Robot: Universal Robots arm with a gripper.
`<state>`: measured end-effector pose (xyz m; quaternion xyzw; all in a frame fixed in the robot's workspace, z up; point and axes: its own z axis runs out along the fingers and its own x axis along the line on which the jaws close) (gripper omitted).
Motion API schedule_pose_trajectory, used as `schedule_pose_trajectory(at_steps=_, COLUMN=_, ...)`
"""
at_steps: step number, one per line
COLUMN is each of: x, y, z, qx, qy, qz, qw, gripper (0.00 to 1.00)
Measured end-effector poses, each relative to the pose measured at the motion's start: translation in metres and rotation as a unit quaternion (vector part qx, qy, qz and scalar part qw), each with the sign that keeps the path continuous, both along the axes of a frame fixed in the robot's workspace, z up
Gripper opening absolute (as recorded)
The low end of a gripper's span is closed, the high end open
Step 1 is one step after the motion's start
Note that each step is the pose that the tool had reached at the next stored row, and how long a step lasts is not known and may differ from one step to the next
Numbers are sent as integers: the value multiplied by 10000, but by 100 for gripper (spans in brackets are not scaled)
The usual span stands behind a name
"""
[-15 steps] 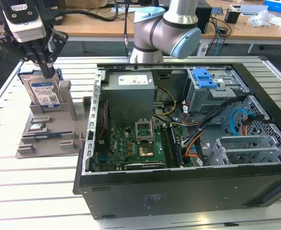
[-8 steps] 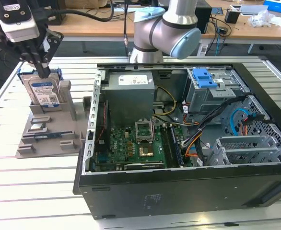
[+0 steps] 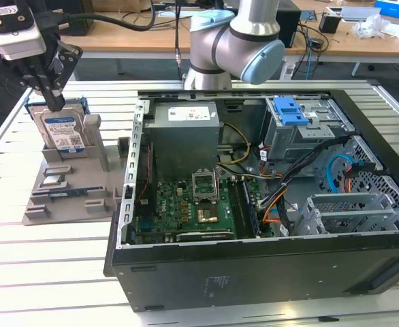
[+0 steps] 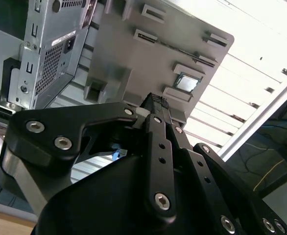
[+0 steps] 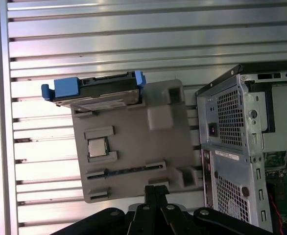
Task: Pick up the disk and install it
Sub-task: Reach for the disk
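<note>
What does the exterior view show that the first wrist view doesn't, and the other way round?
Exterior view's extras: blue plastic bracket atop the grey drive cage. First wrist view's extras: the perforated metal back panel. Shared: black computer case, silver hard drive with blue rails standing in a grey plastic tray, black gripper.

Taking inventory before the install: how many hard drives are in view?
1. The disk stands in the grey holder, at the exterior view's left of the computer case. The drive cage may hide more.
</note>
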<state>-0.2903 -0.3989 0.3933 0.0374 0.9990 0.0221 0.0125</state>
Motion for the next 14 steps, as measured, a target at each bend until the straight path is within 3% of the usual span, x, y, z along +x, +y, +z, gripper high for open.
schedule_pose_trajectory(at_steps=14, x=-167, y=0, z=0, qx=0, qy=0, qz=0, qw=10000, gripper=11)
